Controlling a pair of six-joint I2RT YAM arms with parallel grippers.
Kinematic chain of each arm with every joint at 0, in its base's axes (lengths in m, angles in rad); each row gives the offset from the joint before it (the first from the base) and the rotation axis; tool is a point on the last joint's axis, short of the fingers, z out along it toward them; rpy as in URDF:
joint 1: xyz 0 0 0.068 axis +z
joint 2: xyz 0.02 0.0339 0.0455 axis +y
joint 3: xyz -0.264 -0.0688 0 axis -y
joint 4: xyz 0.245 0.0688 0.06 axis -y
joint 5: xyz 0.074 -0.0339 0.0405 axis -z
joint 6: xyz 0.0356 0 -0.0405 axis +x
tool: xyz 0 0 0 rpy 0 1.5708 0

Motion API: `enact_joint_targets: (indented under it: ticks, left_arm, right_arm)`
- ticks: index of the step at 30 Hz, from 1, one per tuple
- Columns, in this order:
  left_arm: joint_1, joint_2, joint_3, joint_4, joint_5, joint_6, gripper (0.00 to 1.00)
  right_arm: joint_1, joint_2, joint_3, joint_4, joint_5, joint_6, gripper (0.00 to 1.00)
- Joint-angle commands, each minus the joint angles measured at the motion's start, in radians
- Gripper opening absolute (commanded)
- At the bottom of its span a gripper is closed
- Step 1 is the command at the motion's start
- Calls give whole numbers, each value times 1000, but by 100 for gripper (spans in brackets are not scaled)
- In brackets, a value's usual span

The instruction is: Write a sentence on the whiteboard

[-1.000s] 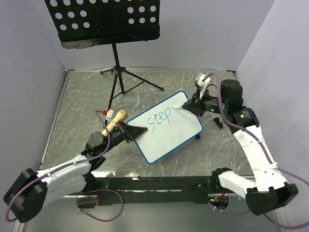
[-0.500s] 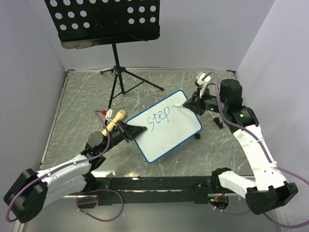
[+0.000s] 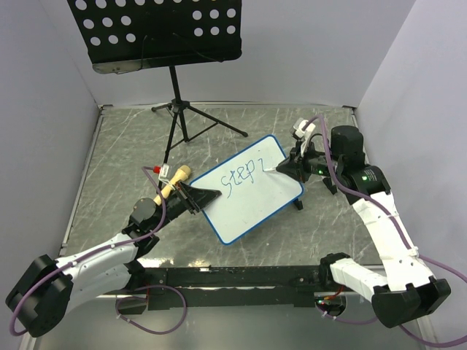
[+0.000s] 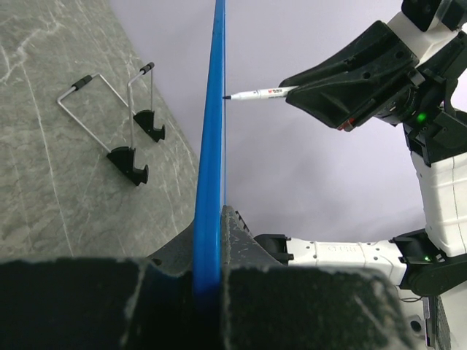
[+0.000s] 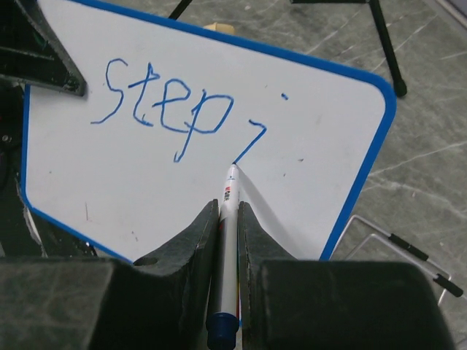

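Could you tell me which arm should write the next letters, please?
Right: the right claw holds the marker, tip on the whiteboard at the sentence's end; the left claw only clamps the board's edge.

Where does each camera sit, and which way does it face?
Top external: above and behind, looking down on the whiteboard; left arm, right arm show.
Left wrist: on the left gripper, sighting along the board's blue edge; own fingers show.
Right wrist: on the right gripper, facing the sentence; fingers clamp the marker.
Both wrist views share the marker.
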Motion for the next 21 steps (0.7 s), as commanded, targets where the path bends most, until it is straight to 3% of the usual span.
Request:
enact_joint_targets:
  ticks: [1, 21]
  left_arm:
    - [0, -43, 20, 185, 15, -39, 1]
    - [2, -37, 21, 191, 24, -42, 1]
  right_arm:
    - [3, -28, -24, -42, 1, -34, 0]
    - [2, 67, 128, 59, 76, 32, 0]
